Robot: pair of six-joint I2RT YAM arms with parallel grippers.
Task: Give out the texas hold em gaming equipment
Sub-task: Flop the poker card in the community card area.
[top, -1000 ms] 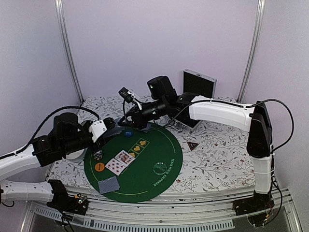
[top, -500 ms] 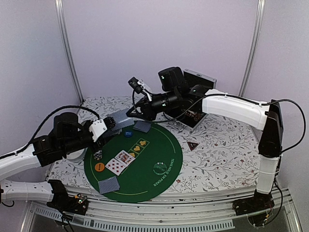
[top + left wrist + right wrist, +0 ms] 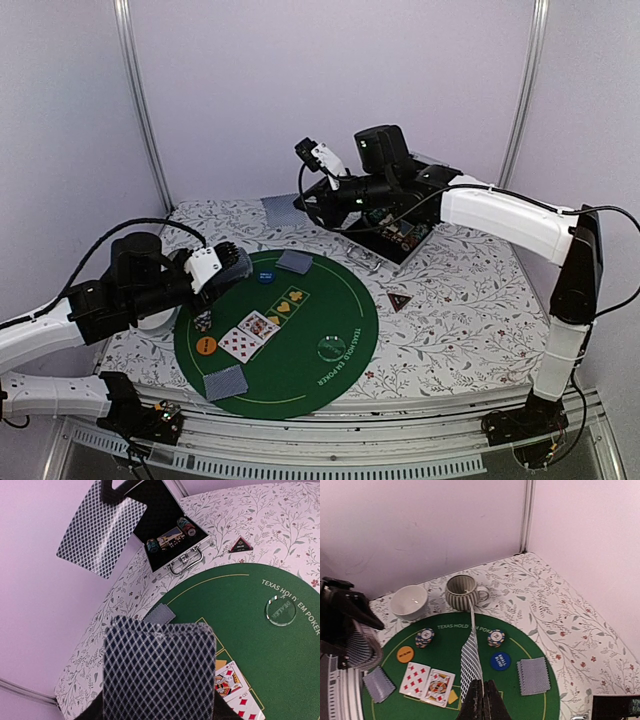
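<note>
**Grippers.** The right gripper (image 3: pixel 482 694) is pinched narrow on a single grey-blue diamond-backed playing card (image 3: pixel 470 662). It grips the card by one edge, and the right wrist view shows the card edge-on. In the top view this card hangs in the air over the far part of the bench (image 3: pixel 450 330), beyond the round green felt mat (image 3: pixel 300 385). The left gripper (image 3: pixel 225 268) is clamped around a thick deck of matching cards (image 3: pixel 159 672). It holds the deck off the surface, above the mat's far-left edge.

**On the mat.**
- Two overlapping face-down cards lie at the far edge.
- Another face-down card (image 3: pixel 226 382) lies at the near edge.
- Two face-up cards (image 3: pixel 248 336) lie side by side and touching, between the far and near face-down cards.
- A round blue disc (image 3: pixel 500 661) lies just beside the far face-down cards, with a short multicoloured chip stack (image 3: pixel 496 638) near it.
- A round orange disc (image 3: pixel 405 654) lies by the left edge, with a second chip stack (image 3: pixel 425 637) near it.
- A whitish round disc (image 3: pixel 281 611) rests on the right half.

**Off the mat.**
- A small dark red-edged triangle (image 3: pixel 399 301) lies on the bench to the right.
- An open metal case (image 3: pixel 172 542) holding chips stands on the far side.
- A white bowl (image 3: pixel 410 601) and a striped cup (image 3: pixel 462 592) stand next to each other just past the left edge.
</note>
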